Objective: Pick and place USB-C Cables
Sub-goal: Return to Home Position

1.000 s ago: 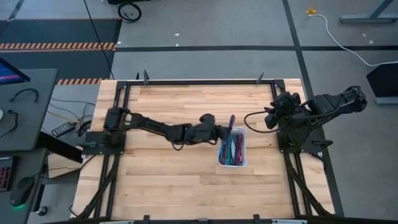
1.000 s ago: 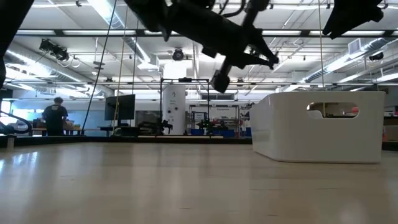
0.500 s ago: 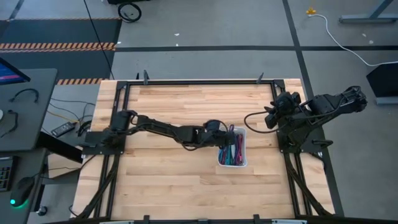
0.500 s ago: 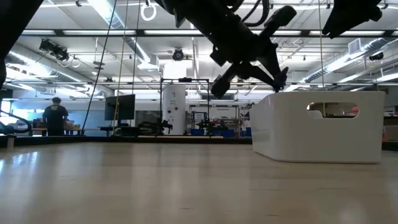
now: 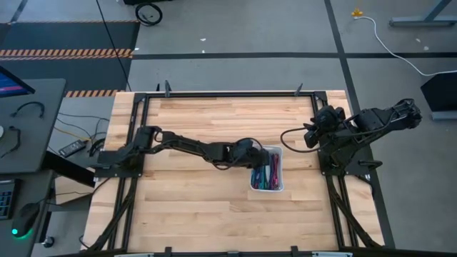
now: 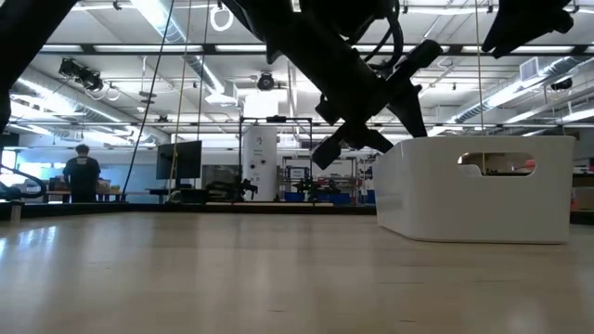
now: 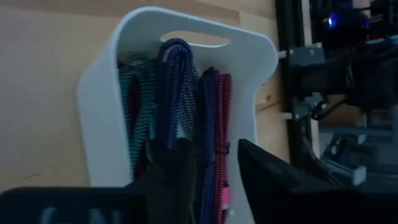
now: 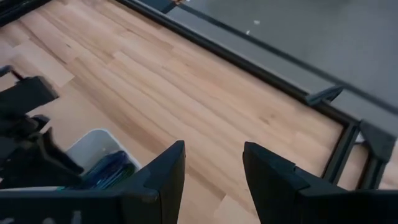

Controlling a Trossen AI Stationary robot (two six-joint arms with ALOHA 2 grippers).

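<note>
A white tray (image 5: pixel 279 187) stands right of the table's middle and holds several bundled cables (image 5: pixel 268 171) in teal, purple, maroon and green. My left gripper (image 5: pixel 258 155) reaches over the tray's left rim, fingers open. In the left wrist view it (image 7: pixel 213 144) hovers above the maroon cables (image 7: pixel 217 106). A purple cable (image 7: pixel 177 81) stands bent inside against the tray wall (image 7: pixel 99 112), beside the teal ones (image 7: pixel 134 93). My right gripper (image 5: pixel 308 137) waits open near the table's right edge, touching nothing. My left gripper is open over the tray, coming from the table's left and slanting down. The purple cable's near end (image 7: pixel 166 140) passes behind one finger (image 7: pixel 177 171); I cannot tell whether the finger touches it.
The tray (image 6: pixel 483 190) is tall-walled with a handle slot in its end. Bare wooden tabletop lies all around it, with wide free room on the near and far sides. A black frame borders the table. A person stands far off in the room behind.
My left gripper has moved almost straight down, from beside the tray's far left corner to over its rim. The purple cable, which stood upright in the tray beside the gripper, still sticks up there among the others.
</note>
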